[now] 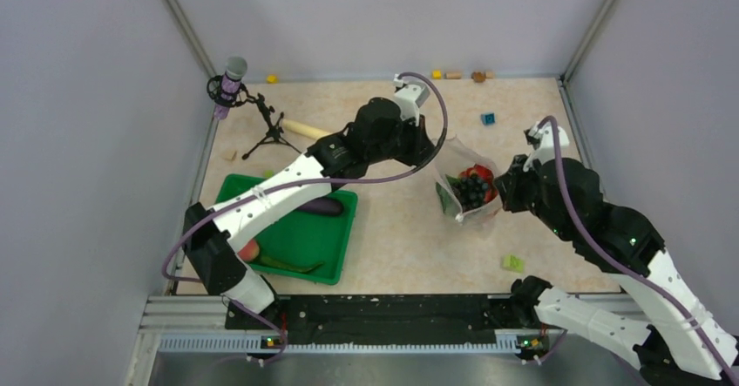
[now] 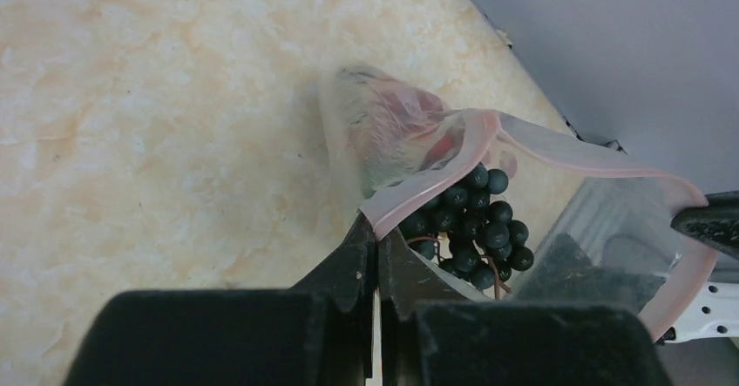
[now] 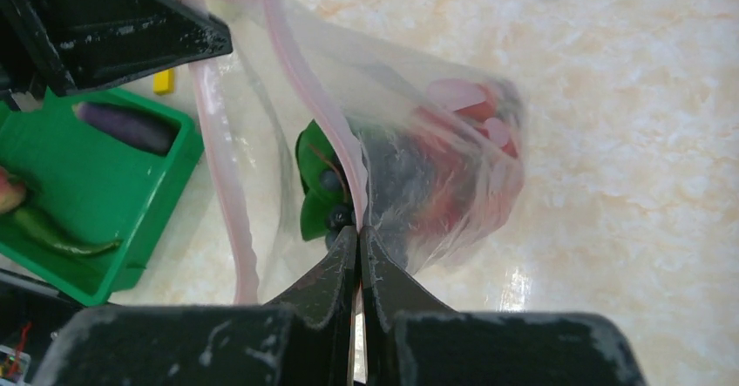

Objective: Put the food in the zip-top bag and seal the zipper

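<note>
The clear zip-top bag [image 1: 460,155] hangs between my two grippers with its mouth open. My left gripper [image 2: 377,229] is shut on the pink zipper [image 2: 453,164] at one side of the mouth. Shut on the opposite rim is my right gripper [image 3: 358,233]. Inside the bag lie dark berries [image 2: 475,220], red strawberries [image 3: 462,116] and green bok choy [image 3: 312,181]. A purple eggplant [image 1: 324,206] and a peach [image 1: 250,249] rest in the green tray [image 1: 305,238].
A long green vegetable [image 1: 292,266] also lies in the tray. A microphone on a tripod [image 1: 231,85] and a rolling pin [image 1: 305,129] stand at the back left. Blue [image 1: 488,118], green [image 1: 513,263] and yellow [image 1: 272,78] blocks are scattered around.
</note>
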{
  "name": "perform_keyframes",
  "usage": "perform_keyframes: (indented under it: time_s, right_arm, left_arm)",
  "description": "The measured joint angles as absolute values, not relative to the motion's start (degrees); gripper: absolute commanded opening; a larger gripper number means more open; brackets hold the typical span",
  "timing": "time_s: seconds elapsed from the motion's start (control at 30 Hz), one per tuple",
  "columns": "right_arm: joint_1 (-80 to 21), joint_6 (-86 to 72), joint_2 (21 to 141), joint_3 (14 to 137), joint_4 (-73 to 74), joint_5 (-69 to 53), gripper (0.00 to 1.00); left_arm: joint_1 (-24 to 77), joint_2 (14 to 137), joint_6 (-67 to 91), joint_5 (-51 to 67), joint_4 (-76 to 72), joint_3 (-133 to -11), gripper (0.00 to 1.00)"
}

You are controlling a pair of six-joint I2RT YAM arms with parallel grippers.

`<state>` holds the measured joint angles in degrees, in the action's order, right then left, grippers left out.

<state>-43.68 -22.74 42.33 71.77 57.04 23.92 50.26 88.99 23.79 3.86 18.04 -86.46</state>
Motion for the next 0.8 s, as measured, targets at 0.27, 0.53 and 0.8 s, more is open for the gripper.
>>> perform_keyframes:
  time_s: [0.27,0.53,0.8]
  right_arm:
    - [-43.68,-20.34,47.77,60.62,51.24,16.84,0.00]
    - [-43.70,-20.23,43.35,51.68,44.75,13.58,0.00]
    - [-43.68,-19.49,36.71,48.40,39.44,14.04,0.00]
  left_arm:
    - [50.06,90.80,24.53,4.58,13.26,-79.40,0.04]
    - [49.91,90.67,25.69,3.40,12.32,-71.26,0.37]
    - [49.91,85.73,26.09,3.62,9.23,-65.65,0.55]
